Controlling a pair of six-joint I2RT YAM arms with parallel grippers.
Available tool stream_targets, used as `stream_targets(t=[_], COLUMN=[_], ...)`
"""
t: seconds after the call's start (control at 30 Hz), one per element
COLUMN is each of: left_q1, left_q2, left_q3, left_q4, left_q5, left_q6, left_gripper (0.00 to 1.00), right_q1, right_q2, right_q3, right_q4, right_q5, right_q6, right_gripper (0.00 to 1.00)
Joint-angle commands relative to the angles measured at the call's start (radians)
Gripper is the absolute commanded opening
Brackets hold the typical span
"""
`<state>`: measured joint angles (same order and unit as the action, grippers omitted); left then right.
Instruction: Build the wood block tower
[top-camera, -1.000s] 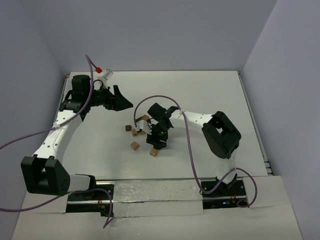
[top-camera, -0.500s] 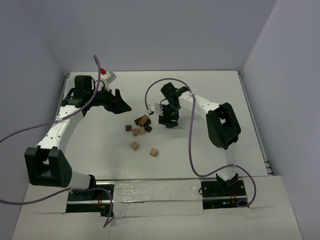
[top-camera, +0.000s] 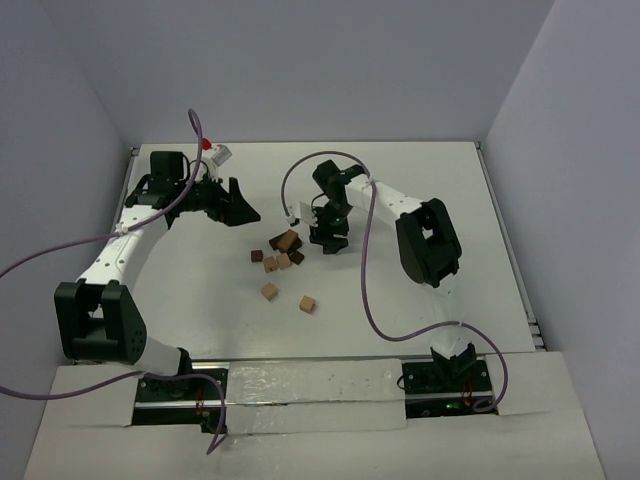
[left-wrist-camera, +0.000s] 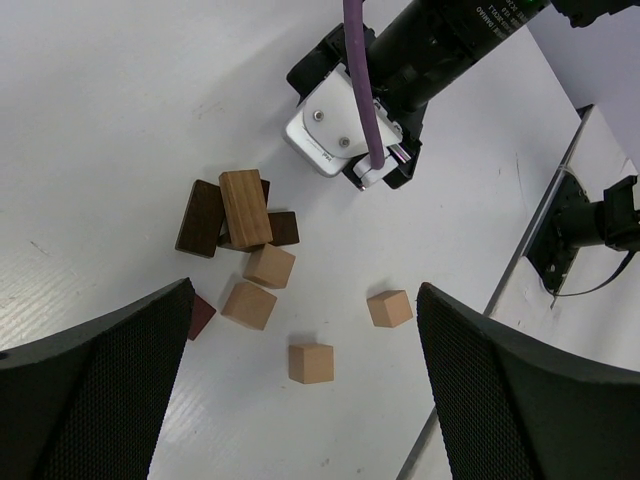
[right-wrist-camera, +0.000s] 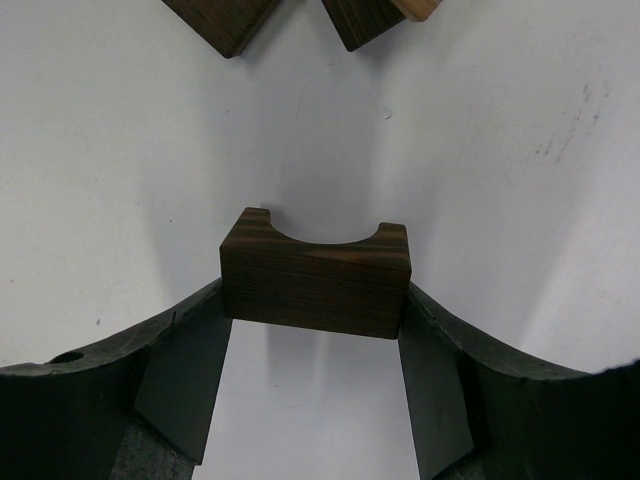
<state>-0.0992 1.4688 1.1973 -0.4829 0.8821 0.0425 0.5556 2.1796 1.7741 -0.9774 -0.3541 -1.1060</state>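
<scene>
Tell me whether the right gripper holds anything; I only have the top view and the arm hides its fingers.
Observer: Yes; the right wrist view shows the right gripper shut on a dark brown block with a curved notch.
Operator: And the left?
Observer: The left gripper is open and empty, facing the loose blocks.
Operator: Anything stacked?
Observer: A long tan block seems to lie across dark blocks.
</scene>
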Motion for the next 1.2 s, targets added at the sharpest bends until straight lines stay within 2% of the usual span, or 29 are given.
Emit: stream_targets(t=[0.0, 0.23, 0.33, 0.37, 0.7, 0.93, 1.0, 1.07, 1.1, 1.17], left_q1=[0.012, 0.022, 0.024, 0.024, 0.038, 0.041, 0.041, 0.041, 0.042, 0.042], left_q2=[-0.031, -0.019, -0.022, -0.022, -0.022, -0.024, -0.025, -0.028, -0.031, -0.038], left_q3=[0.004, 0.022, 0.021, 0.021, 0.016, 0.003, -0.005, -0.010, -0.016, -0.026], left_q4=[0.052, 0.035, 0.031, 0.030, 0.027, 0.036, 0.041, 0.043, 0.046, 0.054], left_q5=[0.041, 0.051, 0.049, 0.048, 0.046, 0.057, 0.058, 0.062, 0.066, 0.071], left_q6=[0.022, 0.030, 0.035, 0.036, 0.042, 0.032, 0.031, 0.034, 0.037, 0.036], left_gripper=[0.98, 0.98, 0.99, 0.99, 0.99, 0.99, 0.99, 0.99, 0.99, 0.99], right_q1=[0.004, 0.008, 0.008, 0.010, 0.016, 0.021, 0.020, 0.021, 0.021, 0.021], right_q2=[0.008, 0.014, 0.016, 0.017, 0.017, 0.018, 0.020, 0.017, 0.016, 0.008], right_q3=[0.022, 0.021, 0.012, 0.010, -0.008, -0.014, -0.008, -0.007, -0.006, 0.000], right_q4=[-0.032, -0.032, -0.022, -0.019, 0.009, 0.023, 0.025, 0.028, 0.030, 0.031], right_q5=[-0.045, -0.038, -0.024, -0.022, -0.016, 0.000, -0.001, -0.005, -0.011, -0.019], right_q6=[-0.009, -0.011, -0.015, -0.014, -0.008, 0.003, 0.009, 0.014, 0.023, 0.036], right_gripper=[0.27, 0.32, 0.48, 0.49, 0.51, 0.60, 0.68, 0.83, 0.94, 1.00])
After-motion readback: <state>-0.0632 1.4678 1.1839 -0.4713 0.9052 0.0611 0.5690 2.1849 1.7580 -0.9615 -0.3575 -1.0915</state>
